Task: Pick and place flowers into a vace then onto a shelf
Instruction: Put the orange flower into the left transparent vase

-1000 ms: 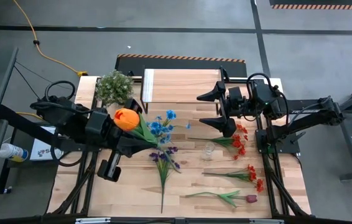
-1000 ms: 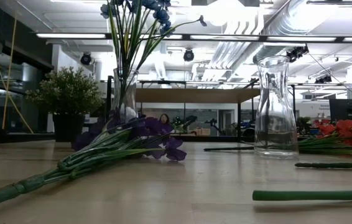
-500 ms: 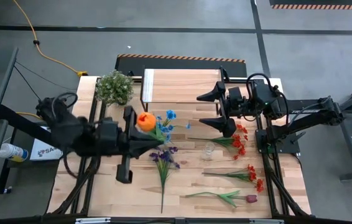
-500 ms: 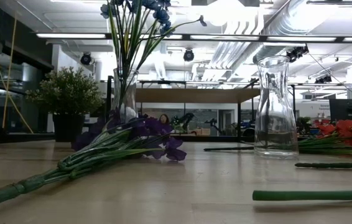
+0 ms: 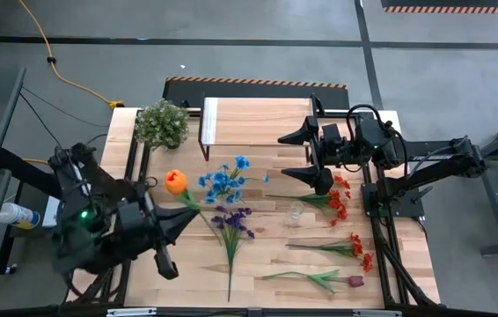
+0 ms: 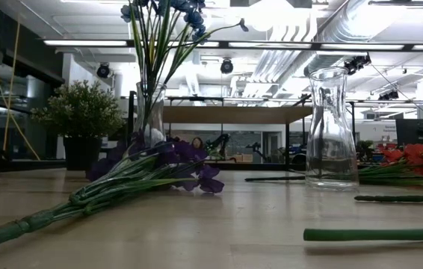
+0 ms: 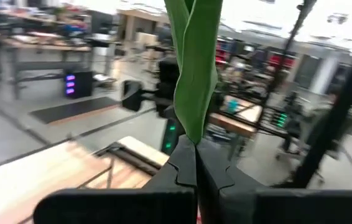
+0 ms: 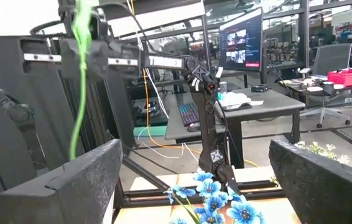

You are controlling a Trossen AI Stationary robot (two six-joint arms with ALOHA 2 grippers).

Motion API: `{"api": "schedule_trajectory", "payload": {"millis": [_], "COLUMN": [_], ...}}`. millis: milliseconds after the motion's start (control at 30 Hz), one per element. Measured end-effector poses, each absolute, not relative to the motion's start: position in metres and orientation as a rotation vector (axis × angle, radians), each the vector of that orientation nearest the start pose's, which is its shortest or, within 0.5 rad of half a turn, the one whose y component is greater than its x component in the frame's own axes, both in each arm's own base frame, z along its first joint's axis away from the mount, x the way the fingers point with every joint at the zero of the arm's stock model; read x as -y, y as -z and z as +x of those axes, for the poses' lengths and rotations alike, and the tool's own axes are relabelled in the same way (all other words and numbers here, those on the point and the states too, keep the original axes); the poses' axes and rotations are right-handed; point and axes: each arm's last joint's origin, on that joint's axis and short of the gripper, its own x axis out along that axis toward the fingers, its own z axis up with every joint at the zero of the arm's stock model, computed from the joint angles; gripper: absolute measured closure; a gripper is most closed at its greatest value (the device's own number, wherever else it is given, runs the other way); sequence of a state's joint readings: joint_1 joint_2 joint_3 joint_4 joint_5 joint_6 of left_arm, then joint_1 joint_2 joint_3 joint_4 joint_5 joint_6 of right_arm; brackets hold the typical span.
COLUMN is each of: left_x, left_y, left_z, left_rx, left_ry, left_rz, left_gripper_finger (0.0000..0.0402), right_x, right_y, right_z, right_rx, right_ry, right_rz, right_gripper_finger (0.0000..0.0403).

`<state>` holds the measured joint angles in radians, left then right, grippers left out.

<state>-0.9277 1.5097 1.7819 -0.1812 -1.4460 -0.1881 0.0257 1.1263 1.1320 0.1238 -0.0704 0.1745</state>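
My left gripper (image 5: 191,210), over the table's near left part, is shut on an orange flower (image 5: 176,181). Its green stem also shows in the right wrist view (image 8: 78,81). A glass vase (image 6: 150,112) holds blue flowers (image 5: 228,180). An empty glass vase (image 5: 295,213) stands mid-table, tall in the low view (image 6: 331,127). Purple flowers (image 5: 231,224) lie flat near the front, and red ones (image 5: 338,199) lie at the right. My right gripper (image 5: 300,155) hangs open above the table's right part, touching nothing. The shelf (image 5: 258,119) stands at the far edge. My left gripper pinches the orange flower's green stem and leaf (image 7: 190,127) between its two shut fingers (image 7: 182,171). The fingers lie level and point toward the table's right side. The flower is lifted clear of the table, its bloom above the fingers and its stem trailing below.
A bushy pale-green plant (image 5: 162,123) stands at the far left corner beside the shelf. More red flowers (image 5: 355,246) and a dark red tulip (image 5: 330,279) lie at the near right. Bare wood (image 5: 143,273) shows at the near left.
My left gripper has swung toward the table's near edge and sunk, its wrist turning as it went, still shut on the orange flower. The bloom has come down with it and stays clear of the table, left of the blue flowers.
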Motion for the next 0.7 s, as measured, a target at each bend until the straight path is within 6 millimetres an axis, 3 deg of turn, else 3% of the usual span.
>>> {"api": "schedule_trajectory", "payload": {"millis": [367,533,700], "left_x": [0.235,0.232,0.216], "left_y": [-0.456,-0.456,-0.468], "left_z": [0.197,0.194,0.184], "left_rx": [0.055,0.03,0.002], "left_ry": [-0.603,-0.601,-0.604], "left_rz": [-0.177,-0.096,-0.005], "left_gripper_finger": [0.0377,0.0377,0.0377], "right_x": [-0.008,-0.008,-0.008], "right_y": [-0.416,-0.416,-0.416], "right_z": [0.247,0.247,0.247], "right_rx": [0.121,0.121,0.121], "right_ry": [-0.107,-0.107,-0.107], "right_rz": [0.171,0.171,0.171], "right_gripper_finger": [0.0008,0.0008,0.0008]}}
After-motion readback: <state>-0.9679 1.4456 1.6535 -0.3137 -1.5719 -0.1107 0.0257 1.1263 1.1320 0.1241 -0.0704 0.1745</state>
